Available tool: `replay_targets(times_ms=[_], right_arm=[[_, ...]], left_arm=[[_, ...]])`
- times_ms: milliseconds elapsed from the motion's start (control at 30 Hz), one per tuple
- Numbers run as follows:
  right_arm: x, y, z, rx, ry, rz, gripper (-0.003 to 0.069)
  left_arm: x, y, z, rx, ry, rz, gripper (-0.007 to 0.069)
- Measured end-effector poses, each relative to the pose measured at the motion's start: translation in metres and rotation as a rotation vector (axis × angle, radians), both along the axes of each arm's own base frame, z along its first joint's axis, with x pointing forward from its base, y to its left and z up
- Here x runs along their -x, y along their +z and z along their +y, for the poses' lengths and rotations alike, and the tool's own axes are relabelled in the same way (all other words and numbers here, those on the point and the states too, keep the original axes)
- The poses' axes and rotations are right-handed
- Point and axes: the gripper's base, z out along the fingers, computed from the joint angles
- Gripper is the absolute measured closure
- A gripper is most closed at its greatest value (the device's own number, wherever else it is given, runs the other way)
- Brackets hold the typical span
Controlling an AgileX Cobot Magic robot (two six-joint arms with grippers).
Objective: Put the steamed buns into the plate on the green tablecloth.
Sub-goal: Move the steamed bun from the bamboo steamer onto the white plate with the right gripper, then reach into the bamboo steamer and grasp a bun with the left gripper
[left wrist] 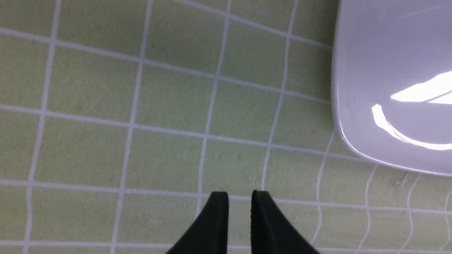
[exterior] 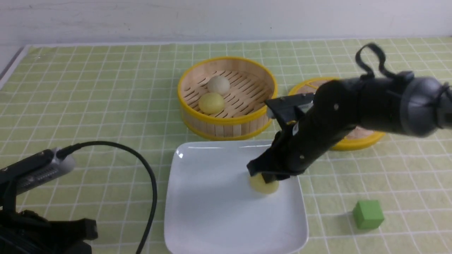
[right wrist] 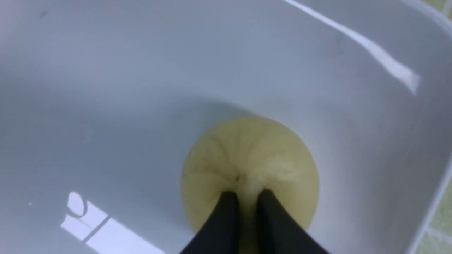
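One pale yellow steamed bun (exterior: 265, 186) lies in the white square plate (exterior: 212, 197) on the green tablecloth (exterior: 88, 88), near the plate's right rim. My right gripper (exterior: 263, 178) hangs directly over it. In the right wrist view its jaws (right wrist: 247, 194) are shut to a narrow slit, with the tips against the creased top of the bun (right wrist: 254, 155). Two more buns, one off-white (exterior: 218, 84) and one yellow (exterior: 211, 102), sit in the bamboo steamer (exterior: 226, 120). My left gripper (left wrist: 240, 193) is partly open and empty over bare cloth, left of the plate (left wrist: 388, 53).
The steamer stands just behind the plate. Its woven lid (exterior: 356, 139) lies to the right, mostly hidden behind my right arm. A small green cube (exterior: 368, 214) sits on the cloth right of the plate. My left arm (exterior: 35, 169) and its cable fill the near left corner.
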Motion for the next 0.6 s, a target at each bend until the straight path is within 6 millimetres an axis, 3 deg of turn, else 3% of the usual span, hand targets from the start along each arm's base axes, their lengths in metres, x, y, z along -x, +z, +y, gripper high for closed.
replay_targets(times_ms=[133, 200, 267, 333, 400, 467, 533, 600], right_arm=[[-0.001, 0.011, 0.002, -0.007, 0.018, -0.028, 0.0344], [-0.002, 0.032, -0.001, 0.009, 0.059, -0.042, 0.0271], [0.000, 0.044, -0.004, 0.018, 0.076, -0.045, 0.0264], [0.007, 0.084, -0.017, 0.040, 0.107, -0.070, 0.0325], [0.017, 0.111, -0.033, 0.060, 0.115, -0.083, 0.0438], [0.033, 0.136, -0.055, 0.089, 0.110, -0.082, 0.0598], [0.050, 0.148, -0.072, 0.109, 0.092, -0.066, 0.0662], [0.073, 0.151, -0.089, 0.126, 0.083, -0.038, 0.0673]], left_arm=[[-0.003, 0.001, 0.000, 0.003, 0.019, -0.034, 0.0484], [-0.003, 0.001, 0.000, 0.010, 0.029, -0.031, 0.0480], [-0.003, 0.002, 0.000, 0.011, 0.030, -0.033, 0.0478], [-0.005, 0.003, 0.000, 0.011, 0.036, -0.046, 0.0476], [-0.008, 0.005, 0.000, 0.012, 0.037, -0.052, 0.0475], [-0.015, 0.011, 0.000, 0.011, 0.035, -0.062, 0.0475], [-0.026, 0.018, -0.001, 0.004, 0.017, -0.064, 0.0484], [-0.042, 0.026, -0.002, -0.010, -0.018, -0.063, 0.0522]])
